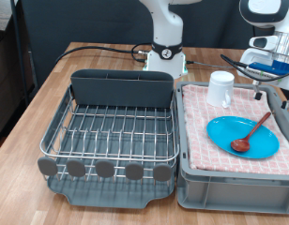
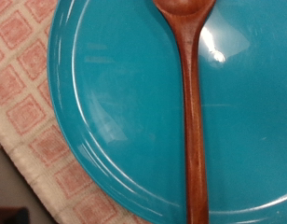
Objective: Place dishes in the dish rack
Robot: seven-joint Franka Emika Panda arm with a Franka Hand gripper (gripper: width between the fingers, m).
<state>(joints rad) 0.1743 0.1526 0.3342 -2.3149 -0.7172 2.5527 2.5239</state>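
The round bright-blue plate (image 1: 242,135) lies on the pink checked cloth in the grey crate (image 1: 234,178) at the exterior view's right. The reddish-brown wooden spoon (image 1: 251,132) lies across it, bowl down on the plate and handle pointing up-right. The wrist view shows the plate (image 2: 116,103) and the spoon's handle (image 2: 192,121) from close above. The small white mug (image 1: 220,89) stands on the cloth behind the plate. The dish rack (image 1: 112,131), a silver wire grid on a dark tray, stands to the left with its grid bare. My gripper (image 1: 273,67) hangs above the crate's far right corner; its fingers are not clear.
The rack's dark utensil caddy (image 1: 121,89) stands along its far side and round tabs (image 1: 105,170) line its near edge. The robot's base (image 1: 166,58) and black cables sit behind the rack on the wooden table (image 1: 32,112).
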